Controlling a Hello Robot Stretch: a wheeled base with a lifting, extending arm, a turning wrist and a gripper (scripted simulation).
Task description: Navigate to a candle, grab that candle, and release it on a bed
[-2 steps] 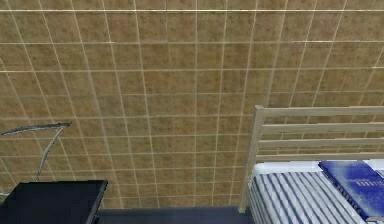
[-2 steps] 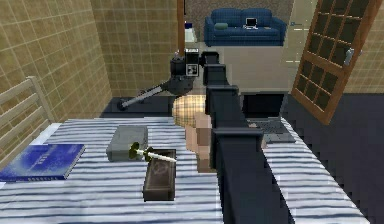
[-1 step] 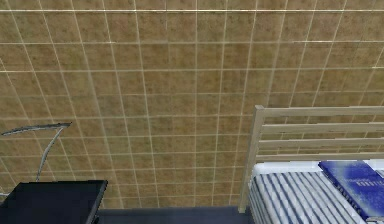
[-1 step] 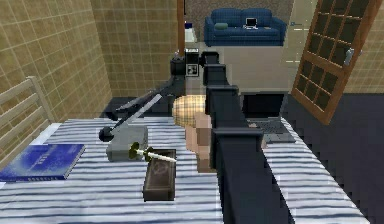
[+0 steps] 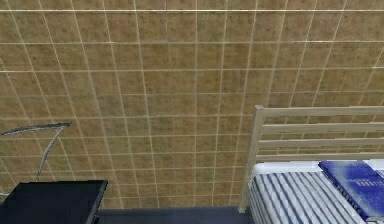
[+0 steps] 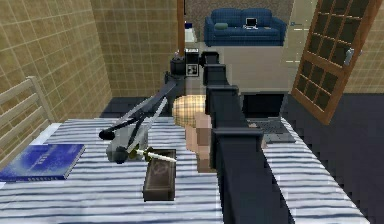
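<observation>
A bed (image 6: 70,195) with a blue-and-white striped cover fills the arm side view's lower part; its white slatted headboard (image 5: 310,130) and mattress (image 5: 300,195) also show at the forward view's lower right. A small pale cylinder (image 6: 152,154), candle-like, shows against the cover at the gripper's tip. My arm's dark bar (image 6: 240,150) reaches out over the bed. The gripper (image 6: 112,133) slants down to the left, with its thin fingers ending at that small thing. I cannot tell whether it holds anything.
A blue book (image 6: 45,160) and a dark brown box (image 6: 160,180) lie on the bed. Beyond it, a doorway shows a blue sofa (image 6: 245,25), with a wooden glazed door (image 6: 330,55) to the right. Ahead stand a tiled wall (image 5: 180,90) and a black chair (image 5: 50,200).
</observation>
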